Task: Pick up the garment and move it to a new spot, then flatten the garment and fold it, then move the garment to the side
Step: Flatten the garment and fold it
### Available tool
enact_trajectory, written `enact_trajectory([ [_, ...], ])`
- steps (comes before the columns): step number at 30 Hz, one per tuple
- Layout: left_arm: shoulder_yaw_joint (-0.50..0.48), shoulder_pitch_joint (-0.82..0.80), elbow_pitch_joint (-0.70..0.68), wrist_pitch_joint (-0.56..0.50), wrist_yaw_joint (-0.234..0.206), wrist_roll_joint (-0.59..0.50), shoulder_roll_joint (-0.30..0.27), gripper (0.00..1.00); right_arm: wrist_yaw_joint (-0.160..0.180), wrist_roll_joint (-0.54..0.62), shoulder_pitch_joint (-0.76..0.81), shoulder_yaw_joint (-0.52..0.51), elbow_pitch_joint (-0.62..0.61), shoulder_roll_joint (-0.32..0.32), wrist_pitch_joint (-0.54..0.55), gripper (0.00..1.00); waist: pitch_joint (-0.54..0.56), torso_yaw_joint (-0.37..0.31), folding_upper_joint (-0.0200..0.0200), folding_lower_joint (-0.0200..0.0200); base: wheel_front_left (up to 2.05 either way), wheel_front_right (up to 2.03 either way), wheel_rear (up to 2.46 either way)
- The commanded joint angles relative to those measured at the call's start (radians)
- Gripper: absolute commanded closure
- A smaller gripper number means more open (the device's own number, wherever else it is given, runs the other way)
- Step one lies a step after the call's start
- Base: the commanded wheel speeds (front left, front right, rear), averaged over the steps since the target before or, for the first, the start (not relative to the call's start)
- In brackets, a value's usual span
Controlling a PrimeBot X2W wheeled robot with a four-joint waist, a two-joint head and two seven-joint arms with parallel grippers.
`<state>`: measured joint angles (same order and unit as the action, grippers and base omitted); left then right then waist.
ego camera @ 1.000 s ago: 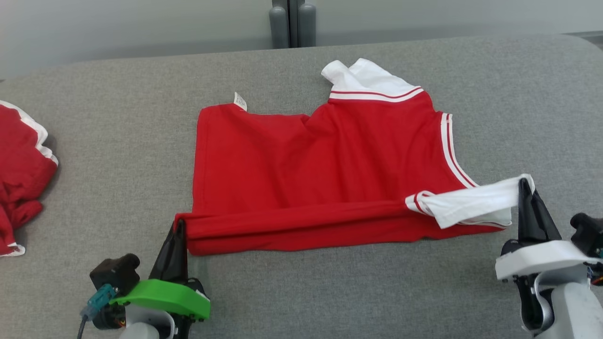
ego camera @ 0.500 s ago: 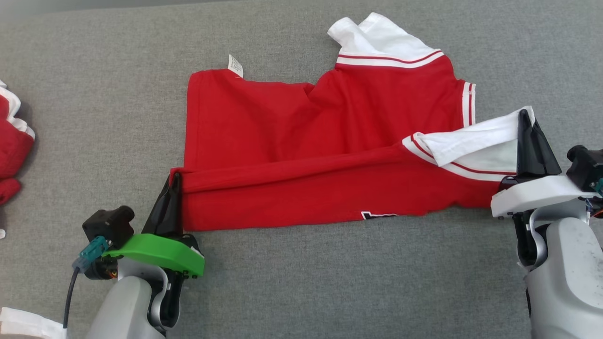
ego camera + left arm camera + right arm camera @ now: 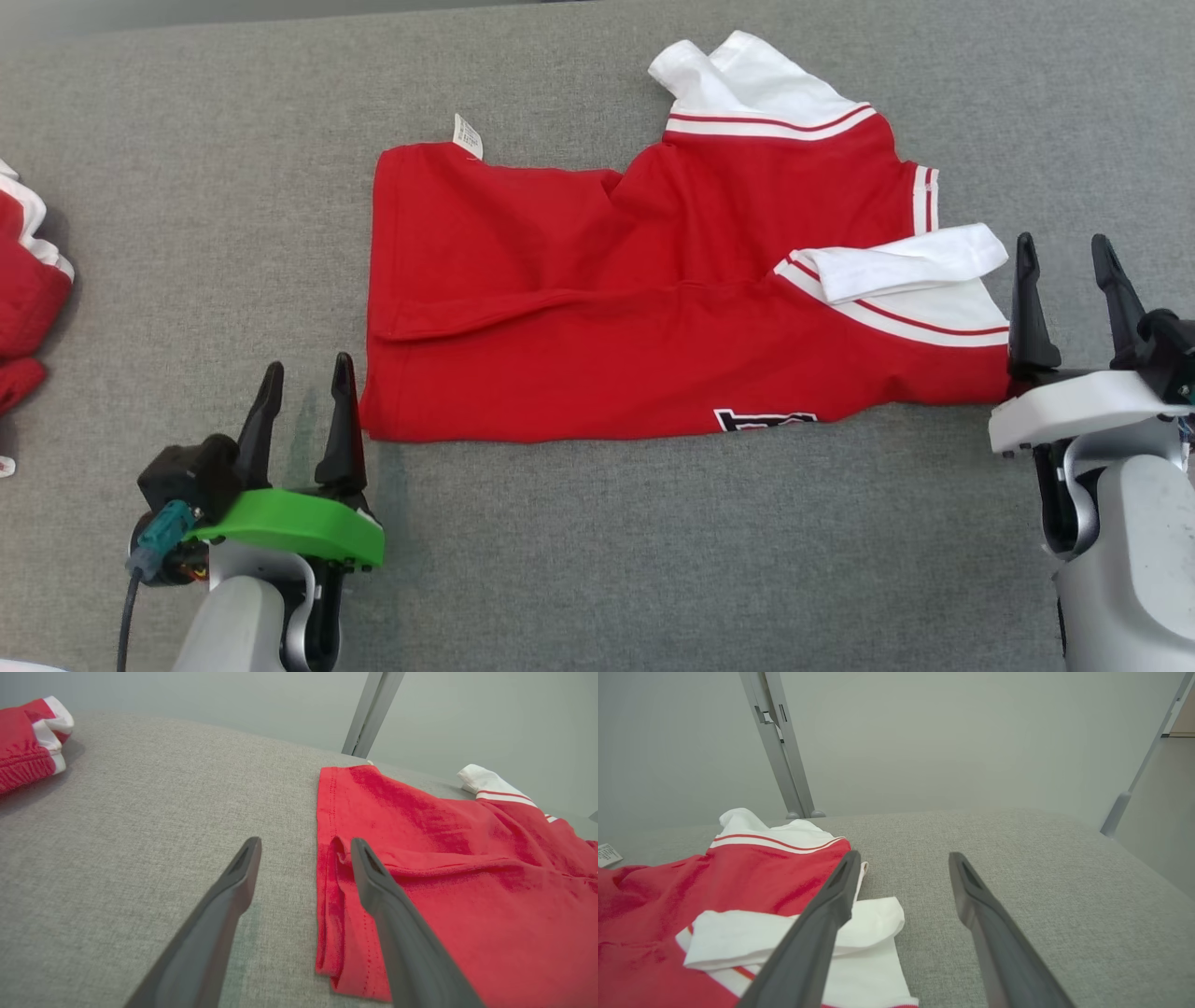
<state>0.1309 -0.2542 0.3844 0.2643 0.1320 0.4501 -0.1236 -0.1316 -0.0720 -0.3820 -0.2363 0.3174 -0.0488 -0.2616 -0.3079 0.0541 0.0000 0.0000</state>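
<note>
Garment (image 3: 597, 308) lies between left claw (image 3: 308, 362) and right claw (image 3: 1063, 239), both spread, empty; head view reveals black lettering (image 3: 766, 419).

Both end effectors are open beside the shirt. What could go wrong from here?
The sleeve lies loosely doubled by the right end effector; the next fold could trap it bunched. The left end effector sits close to the rumpled hem of the shirt and might snag it.

The head camera looks steeply down on the table (image 3: 597, 560) from above, taking in the whole shirt (image 3: 560, 308). Each wrist camera sits low and close at one end of the shirt, facing across the table toward the wall (image 3: 971, 742). All three views share the far white sleeve (image 3: 747, 84).
</note>
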Motion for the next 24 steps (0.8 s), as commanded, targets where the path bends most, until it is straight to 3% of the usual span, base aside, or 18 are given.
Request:
enact_trajectory([
  [1,-0.004,0.021,-0.002,0.000,-0.003,-0.010,0.005,0.00,0.002,0.010,0.029,0.002,-0.007,-0.004,-0.005,0.00,0.008,-0.002,0.0000,0.0000,0.00,0.00,0.00],
  [13,0.071,0.015,0.051,0.000,-0.003,-0.002,-0.010,0.00,0.002,0.046,0.088,0.027,0.060,-0.004,-0.005,0.00,-0.022,-0.016,0.0000,0.0000,0.00,0.00,0.00],
  [24,0.126,-0.016,0.226,-0.009,-0.003,-0.008,-0.021,0.00,0.002,0.090,0.062,0.069,0.244,-0.001,0.004,0.00,-0.052,-0.021,0.0000,0.0000,0.00,0.00,0.00],
])
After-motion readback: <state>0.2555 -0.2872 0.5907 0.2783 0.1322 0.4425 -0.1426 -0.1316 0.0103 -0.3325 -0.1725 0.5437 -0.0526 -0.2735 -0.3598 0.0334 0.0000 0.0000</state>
